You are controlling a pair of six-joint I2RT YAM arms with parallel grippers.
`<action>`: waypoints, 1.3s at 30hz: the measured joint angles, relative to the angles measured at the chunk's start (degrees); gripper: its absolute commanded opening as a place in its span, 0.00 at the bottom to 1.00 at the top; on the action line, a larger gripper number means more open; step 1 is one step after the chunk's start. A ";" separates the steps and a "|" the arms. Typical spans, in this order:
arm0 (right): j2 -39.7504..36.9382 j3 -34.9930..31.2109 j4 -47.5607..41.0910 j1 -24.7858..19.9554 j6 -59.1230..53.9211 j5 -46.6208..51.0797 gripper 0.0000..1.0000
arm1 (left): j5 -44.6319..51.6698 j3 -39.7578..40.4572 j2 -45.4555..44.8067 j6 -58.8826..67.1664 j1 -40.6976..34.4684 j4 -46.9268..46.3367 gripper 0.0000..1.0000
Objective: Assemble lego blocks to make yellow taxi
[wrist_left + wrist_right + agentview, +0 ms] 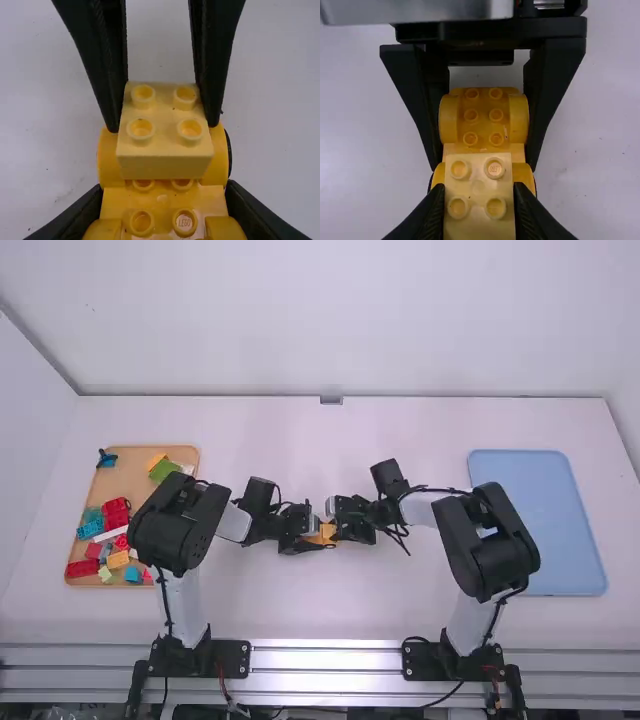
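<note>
At mid-table in the high view, my left gripper (pixel 310 542) and right gripper (pixel 342 528) face each other around the orange-yellow car body (pixel 326 532). In the left wrist view, the left gripper (pixel 162 220) is shut on the body's sides, with the studded car body (pixel 162 202) between its fingers. The right gripper (pixel 479 202) is shut on a pale yellow two-by-two brick (pixel 478 187) over one end of the body. That pale brick (pixel 164 137) has its studs up; whether it touches the body below cannot be told.
On the left, a wooden tray (pixel 140 462) holds several coloured blocks, including a green block (pixel 163 471) and red block (pixel 84 568). A blue tray (pixel 540 520) lies at the right. Both forearms reach inward over the table.
</note>
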 measured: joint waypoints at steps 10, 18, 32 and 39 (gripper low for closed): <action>0.00 0.09 0.31 1.22 -0.50 1.05 0.80 | 0.00 0.00 0.00 -0.13 0.00 0.00 0.31; 0.11 1.62 -6.10 -0.22 -3.06 -0.17 0.78 | 0.00 0.00 0.00 -0.11 0.00 0.15 0.30; 0.11 3.28 -11.04 -5.88 -9.81 -2.45 0.00 | -0.02 0.00 0.00 0.04 0.00 0.17 0.30; 0.11 3.26 -7.41 -2.16 -7.93 0.61 0.00 | -0.02 0.00 -0.02 0.00 0.00 0.17 0.30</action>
